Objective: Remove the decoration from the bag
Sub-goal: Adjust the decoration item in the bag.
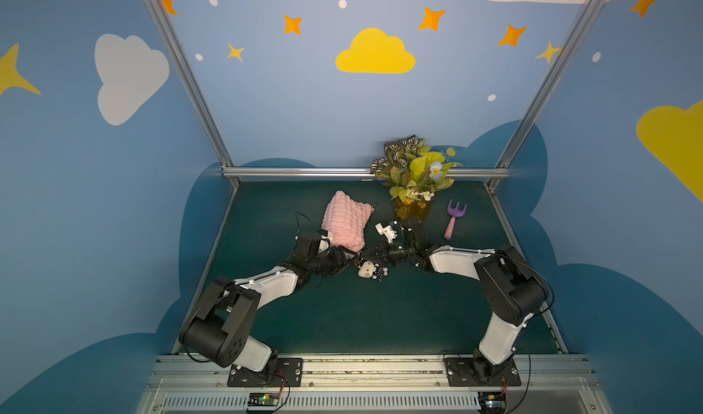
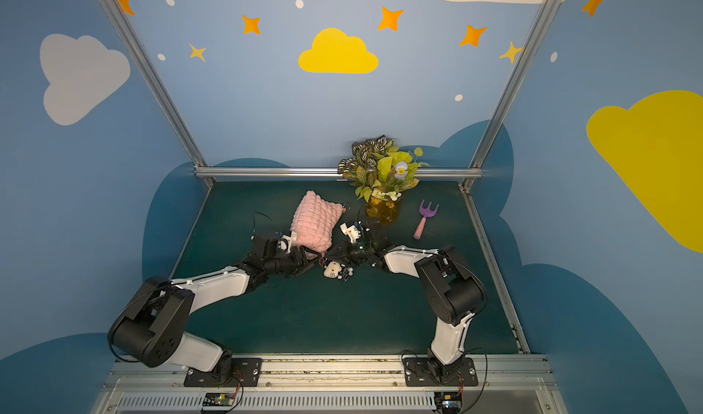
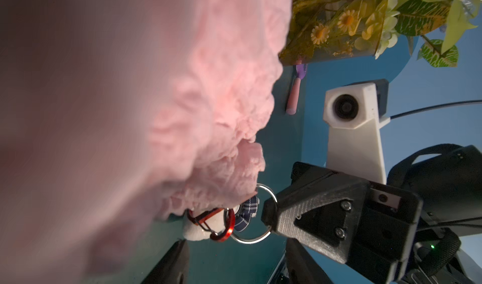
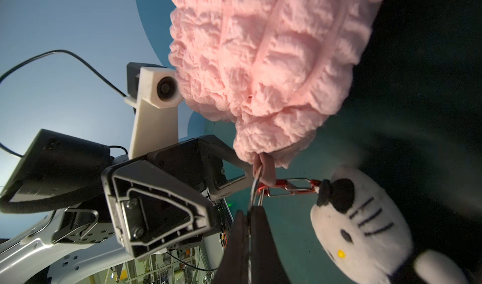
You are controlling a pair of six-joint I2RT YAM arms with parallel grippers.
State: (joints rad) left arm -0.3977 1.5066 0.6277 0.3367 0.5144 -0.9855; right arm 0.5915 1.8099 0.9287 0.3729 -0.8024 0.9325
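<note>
At mid-table, on the flat dark green mat (image 1: 342,317), the puffy pink bag (image 1: 348,222) lay with its near corner between the two arms. The right gripper (image 4: 249,217) was clamped on the thin steel ring (image 4: 254,191) at that corner. A red carabiner (image 3: 230,224) hooked there led to the plush decoration (image 1: 368,269), which lay on the mat just near of the bag. The left gripper (image 3: 234,246) stood beside the corner with jaws apart, holding nothing. The leafy plant (image 1: 412,168) and the plastic rake (image 1: 452,218) stood toward the back, apart from the arms.

Potted leafy plant (image 1: 414,172), purple toy rake (image 1: 452,220) beside it, green tabletop (image 1: 342,317)
</note>
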